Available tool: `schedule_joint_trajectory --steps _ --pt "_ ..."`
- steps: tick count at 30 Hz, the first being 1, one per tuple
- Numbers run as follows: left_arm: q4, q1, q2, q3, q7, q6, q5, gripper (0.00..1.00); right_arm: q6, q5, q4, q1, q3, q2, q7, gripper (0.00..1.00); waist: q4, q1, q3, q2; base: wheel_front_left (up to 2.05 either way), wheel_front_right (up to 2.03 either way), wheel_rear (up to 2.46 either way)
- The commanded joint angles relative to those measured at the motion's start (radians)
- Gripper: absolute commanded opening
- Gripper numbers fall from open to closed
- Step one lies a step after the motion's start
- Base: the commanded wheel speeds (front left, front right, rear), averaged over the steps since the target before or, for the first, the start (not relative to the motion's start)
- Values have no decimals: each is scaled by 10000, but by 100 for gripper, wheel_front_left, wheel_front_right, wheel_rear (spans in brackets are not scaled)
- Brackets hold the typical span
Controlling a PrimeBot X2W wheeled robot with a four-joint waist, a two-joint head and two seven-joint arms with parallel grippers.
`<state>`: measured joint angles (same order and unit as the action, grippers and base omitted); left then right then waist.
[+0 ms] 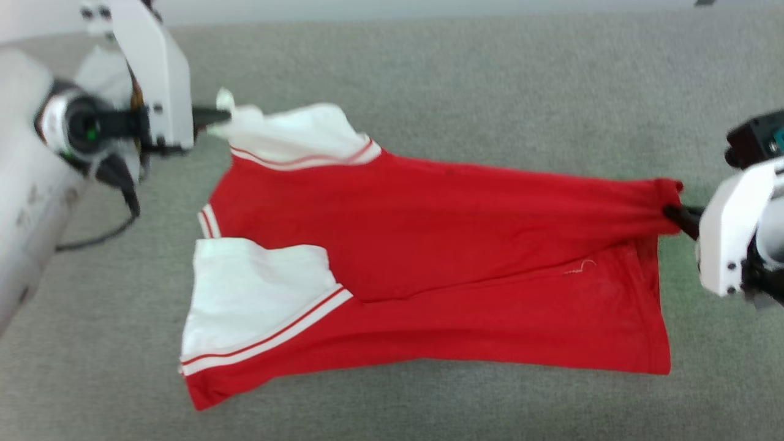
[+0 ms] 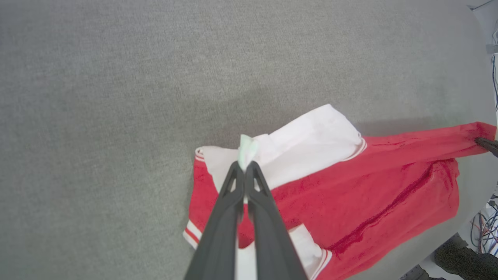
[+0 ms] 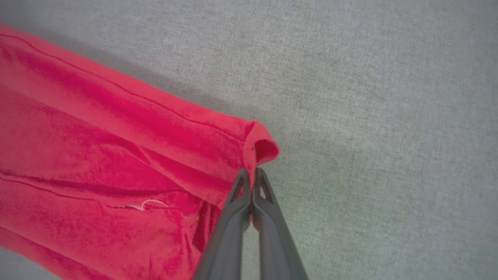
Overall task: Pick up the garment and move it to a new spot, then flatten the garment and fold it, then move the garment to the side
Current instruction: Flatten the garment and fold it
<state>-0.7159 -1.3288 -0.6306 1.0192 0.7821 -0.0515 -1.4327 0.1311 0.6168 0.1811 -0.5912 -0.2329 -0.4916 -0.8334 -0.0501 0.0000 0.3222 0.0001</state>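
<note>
Your left gripper [image 1: 222,116] pinches the shirt's [image 1: 429,245] sleeve [image 1: 294,131], right gripper [image 1: 670,214] its hem corner [image 1: 667,187]; pull evenly taut, then lower flat.

I look down on a grey, felt-like surface [image 1: 465,79], flat and speckled, reaching out on every side. In my left wrist view, past its curved edge, I see a tangle of coloured wires [image 2: 486,229] and a dark shape [image 2: 463,260] I cannot make out.

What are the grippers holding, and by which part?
Both hold the garment: left gripper pinches a white sleeve tip, right gripper a red hem corner.
</note>
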Motion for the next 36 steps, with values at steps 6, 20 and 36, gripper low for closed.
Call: schedule_joint_trajectory --steps 6,20,36 --pt "2239 1553 -867 147 237 1060 -416 0 -6 225 -573 1383 301 -342 -218 0 689 0 -1309 -1 0 0 0" --pt "5648 4405 -2037 719 -136 2706 -940 0 -6 206 -1186 3276 616 -129 -646 0 784 0 -2171 -1 0 0 0" --pt "5425 4866 -1998 606 -499 2520 -1104 100 -6 299 -1623 3523 840 65 -1239 100 712 0 -2642 -1 0 0 0"
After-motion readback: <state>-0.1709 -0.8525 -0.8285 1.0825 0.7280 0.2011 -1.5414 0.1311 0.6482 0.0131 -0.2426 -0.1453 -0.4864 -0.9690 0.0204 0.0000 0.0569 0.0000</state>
